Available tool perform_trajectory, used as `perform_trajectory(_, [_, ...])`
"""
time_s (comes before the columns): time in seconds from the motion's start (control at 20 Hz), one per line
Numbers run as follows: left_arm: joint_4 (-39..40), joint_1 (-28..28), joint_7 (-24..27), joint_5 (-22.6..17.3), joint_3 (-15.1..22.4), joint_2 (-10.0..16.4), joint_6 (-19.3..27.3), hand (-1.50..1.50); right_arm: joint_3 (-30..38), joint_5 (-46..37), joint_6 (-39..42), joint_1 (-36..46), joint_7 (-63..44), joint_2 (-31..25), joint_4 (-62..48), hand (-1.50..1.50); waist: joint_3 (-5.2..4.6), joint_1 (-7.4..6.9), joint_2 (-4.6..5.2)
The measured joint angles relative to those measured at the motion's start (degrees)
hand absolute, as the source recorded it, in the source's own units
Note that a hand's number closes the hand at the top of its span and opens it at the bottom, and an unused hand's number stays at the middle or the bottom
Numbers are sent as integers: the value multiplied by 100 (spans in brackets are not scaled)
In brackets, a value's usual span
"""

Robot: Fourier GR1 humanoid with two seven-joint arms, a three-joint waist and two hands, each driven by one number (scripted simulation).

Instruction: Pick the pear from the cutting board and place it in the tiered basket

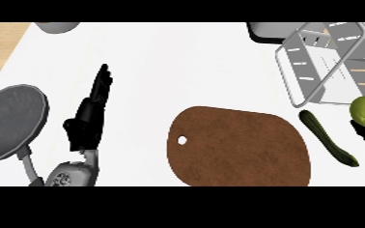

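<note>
The pear [358, 107] is off the cutting board [242, 147]. It shows as a yellow-green shape cut by the view's right edge, just beside the near corner of the wire tiered basket [321, 63] and outside its frame. Whether it rests on the table [178, 67] or is lifted cannot be told. A black sliver just below it at the edge looks like part of the right hand [357, 128]; how that hand is set cannot be told. The brown cutting board lies bare, with 1 small hole near its left rim. A dark green cucumber [327, 137] lies slantwise between the board and the pear. The left hand [89, 111] rests at the view's left with straight fingers pressed together, pointing away, holding nothing, beside a grey pan [18, 121].
</note>
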State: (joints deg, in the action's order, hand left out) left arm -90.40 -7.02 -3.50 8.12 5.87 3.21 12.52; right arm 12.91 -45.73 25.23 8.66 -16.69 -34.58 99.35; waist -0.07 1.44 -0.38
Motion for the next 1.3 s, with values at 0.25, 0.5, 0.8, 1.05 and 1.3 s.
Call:
perform_trajectory(0.25, [26, -18, 68, -4, -13, 13, -58, 0, 1085, 861, 873, 399, -269, -544, 325, 150, 1, -56, 11])
perform_trajectory(0.5, [185, -64, 180, -30, -54, -14, -117, 0, 1792, 1506, 1508, 903, -606, -918, 141, 150, 2, -111, 25])
perform_trajectory(0.8, [51, -203, -61, -19, -73, 40, -193, 0, 2091, 2039, 1469, 1755, -850, -901, -823, 150, 4, -181, 39])
perform_trajectory(1.05, [189, -178, 106, 33, -39, -45, -182, 0, 1772, 1810, 1030, 2367, -657, -1124, -1802, 150, 6, -217, 52])
perform_trajectory(1.3, [109, -161, 31, 86, -1, -113, -158, 0, 1381, 1328, 388, 2620, -219, -1222, -2635, 150, 6, -222, 55])
